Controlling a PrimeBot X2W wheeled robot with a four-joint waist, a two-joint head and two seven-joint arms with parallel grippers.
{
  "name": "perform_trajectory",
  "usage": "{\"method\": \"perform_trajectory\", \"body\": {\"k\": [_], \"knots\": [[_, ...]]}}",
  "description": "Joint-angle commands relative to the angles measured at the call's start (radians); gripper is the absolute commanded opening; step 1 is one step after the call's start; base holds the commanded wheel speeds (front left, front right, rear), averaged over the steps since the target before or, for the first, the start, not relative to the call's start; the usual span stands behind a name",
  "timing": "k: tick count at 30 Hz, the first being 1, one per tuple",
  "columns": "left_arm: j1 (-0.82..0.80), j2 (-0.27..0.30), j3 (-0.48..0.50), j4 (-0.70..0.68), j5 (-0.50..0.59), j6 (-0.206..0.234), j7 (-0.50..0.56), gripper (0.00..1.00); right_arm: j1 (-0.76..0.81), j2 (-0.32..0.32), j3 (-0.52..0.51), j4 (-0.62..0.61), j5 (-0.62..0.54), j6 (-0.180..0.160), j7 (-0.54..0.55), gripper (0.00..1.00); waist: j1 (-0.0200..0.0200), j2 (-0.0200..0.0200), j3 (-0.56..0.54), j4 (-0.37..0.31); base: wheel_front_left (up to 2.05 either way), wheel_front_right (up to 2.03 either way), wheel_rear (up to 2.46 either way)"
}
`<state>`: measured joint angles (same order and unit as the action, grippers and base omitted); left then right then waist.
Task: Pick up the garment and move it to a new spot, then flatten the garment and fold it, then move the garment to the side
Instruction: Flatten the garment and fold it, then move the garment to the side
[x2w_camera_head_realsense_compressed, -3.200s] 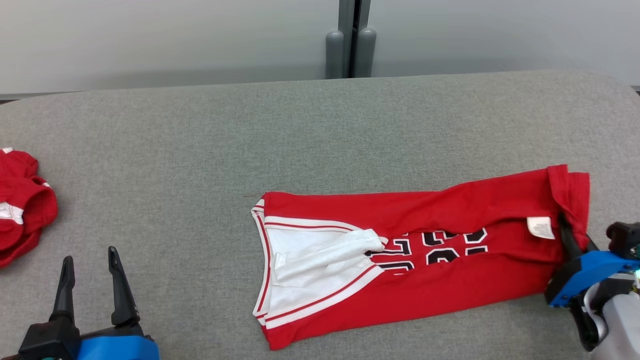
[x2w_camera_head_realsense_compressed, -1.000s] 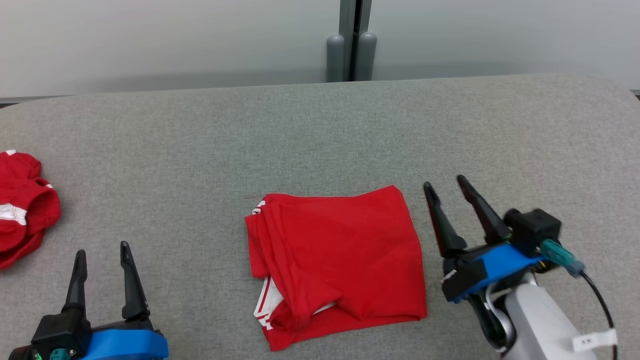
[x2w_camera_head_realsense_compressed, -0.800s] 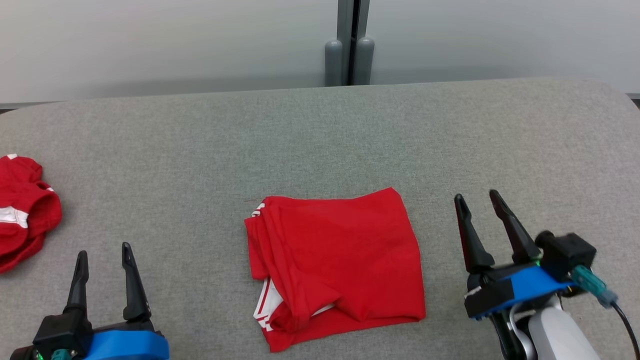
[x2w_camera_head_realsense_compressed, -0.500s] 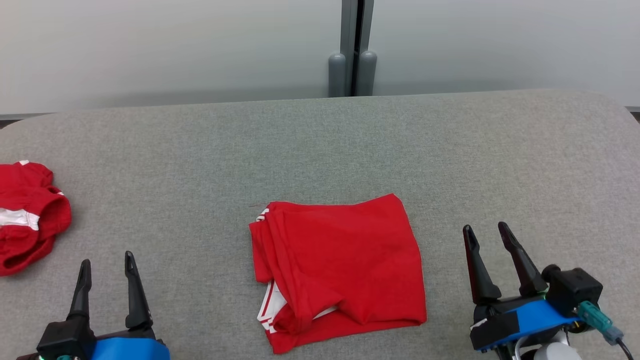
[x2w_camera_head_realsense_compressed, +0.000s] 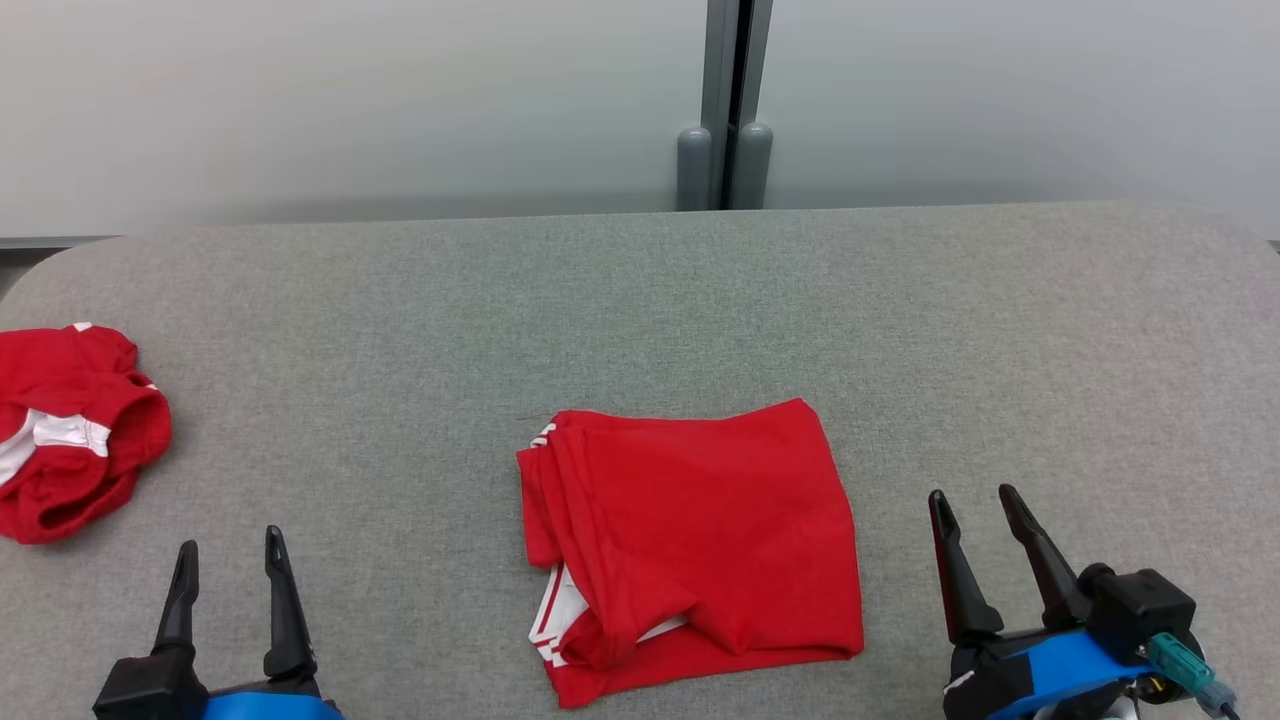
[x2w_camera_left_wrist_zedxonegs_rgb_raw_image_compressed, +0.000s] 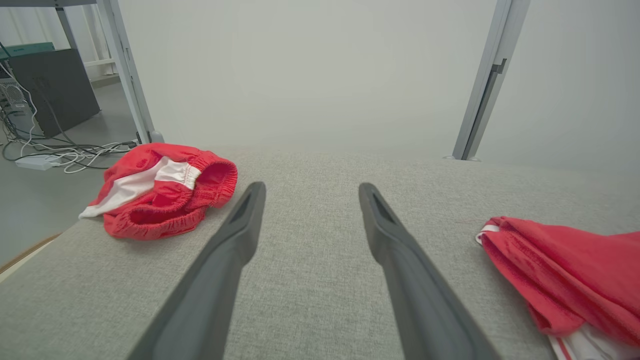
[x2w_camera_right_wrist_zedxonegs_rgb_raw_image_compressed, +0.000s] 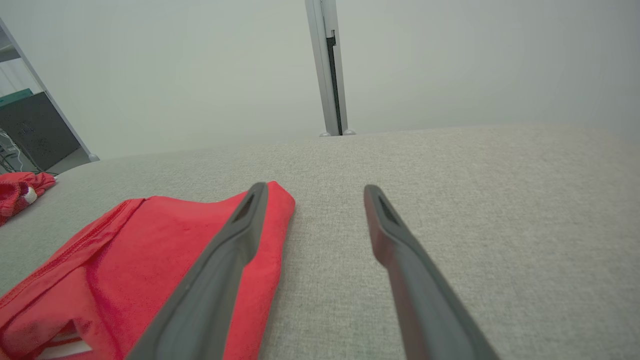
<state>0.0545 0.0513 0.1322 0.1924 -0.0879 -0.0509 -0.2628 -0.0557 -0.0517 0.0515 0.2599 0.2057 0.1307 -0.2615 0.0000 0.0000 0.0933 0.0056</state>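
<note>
One garment (x2w_camera_head_realsense_compressed: 700, 540), btwn L gripper (x2w_camera_head_realsense_compressed: 230, 541), R gripper (x2w_camera_head_realsense_compressed: 970, 494)

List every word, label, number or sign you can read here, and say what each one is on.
No text can be read in these pictures.
On the folded red jersey: plain red cloth and white-and-red trim, no print on the upper face.
On the crumpled red shorts: red with a white panel, no lettering.
On the left end effector and the right end effector: no legible markings.
</note>
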Motion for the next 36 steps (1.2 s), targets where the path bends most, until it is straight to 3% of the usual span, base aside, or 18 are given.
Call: {"method": "perform_trajectory", "body": {"k": [1,29,36], "knots": [[0.006,-0.001,0.001,0.002,0.003,-0.003,-0.003,1.00,0.015,0.001,-0.001,0.003,0.005,0.000,-0.005,1.00,0.0000,0.0000,-0.002,0.000,0.00,0.00,0.00],[0.021,-0.002,0.006,0.013,0.005,-0.008,-0.003,1.00,0.018,0.001,0.017,0.052,-0.019,0.000,-0.005,1.00,0.0000,0.0000,-0.034,-0.005,0.00,0.00,0.00],[0.010,-0.002,0.007,0.011,0.001,-0.008,-0.003,1.00,-0.091,-0.001,0.081,0.112,-0.081,0.000,-0.005,1.00,0.0000,0.0000,-0.022,-0.007,0.00,0.00,0.00]]}}
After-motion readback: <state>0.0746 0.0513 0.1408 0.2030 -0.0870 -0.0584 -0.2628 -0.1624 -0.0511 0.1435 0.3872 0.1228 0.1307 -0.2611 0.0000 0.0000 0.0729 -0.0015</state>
